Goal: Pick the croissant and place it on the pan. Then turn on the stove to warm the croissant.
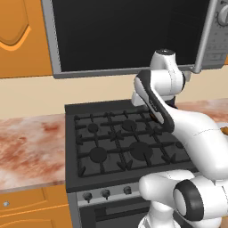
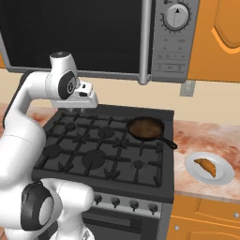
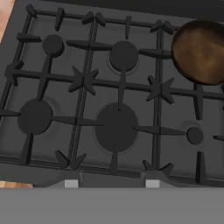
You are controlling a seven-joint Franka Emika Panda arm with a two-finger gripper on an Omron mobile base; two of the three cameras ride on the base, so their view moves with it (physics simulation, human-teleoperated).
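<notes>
Black gas stove (image 2: 105, 150) with cast grates taken as landmark. Small round dark frying pan (image 2: 146, 127) with brownish inside sits on the stove's back-right burner, thin black handle pointing toward the stove's right edge and reaching almost to it; pan inside is bare. In the hand view the pan (image 3: 200, 51) lies at the upper right, the other burners uncovered.

Small golden-orange crescent croissant (image 2: 206, 166) lies on a round white plate (image 2: 224, 177) on the reddish marbled worktop (image 2: 206, 136), right of the stove and well apart from the pan. Bare worktop lies between the stove's right edge and the plate.

Two-finger claw (image 2: 80, 110) hangs above the stove's middle, clear of the grates, under the large dark-fronted steel appliance (image 2: 75, 33). Nothing held; the fingers are too small to tell whether they stand apart or together.

Row of small dark knobs (image 2: 124, 203) runs along the stove's grey front panel.
</notes>
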